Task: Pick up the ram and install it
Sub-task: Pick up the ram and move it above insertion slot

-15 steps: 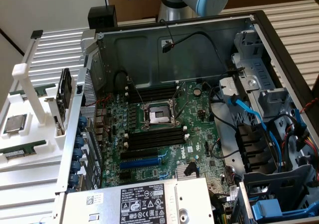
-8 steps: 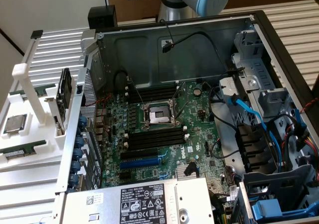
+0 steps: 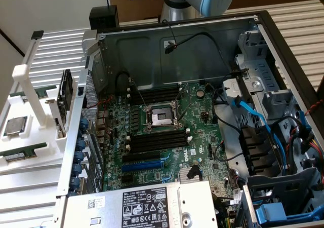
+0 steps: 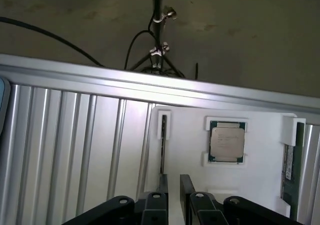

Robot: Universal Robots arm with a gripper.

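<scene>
A green ram stick [image 3: 23,153] stands on edge in the white holder [image 3: 35,137] at the exterior view's left, outside the computer case. Another green stick [image 3: 25,92] stands further back on it. In the wrist view a green ram stick with a white label [image 4: 288,165] stands at the holder's edge, beside the square processor chip [image 4: 227,141]. My gripper [image 4: 174,184] hovers above the white holder [image 4: 190,150], open, with nothing between its dark fingers [image 4: 186,187]. A thin dark strip [image 4: 163,145] stands edge-on in a white bracket just ahead of the fingers.
The open case [image 3: 263,40] holds the motherboard [image 3: 167,157], with long black slots [image 3: 157,139] on both sides of the processor socket [image 3: 159,116]. Blue and black cables [image 3: 253,116] crowd the exterior view's right. A silver power supply [image 3: 147,205] sits in front. Ribbed aluminium table [image 4: 75,145] surrounds the holder.
</scene>
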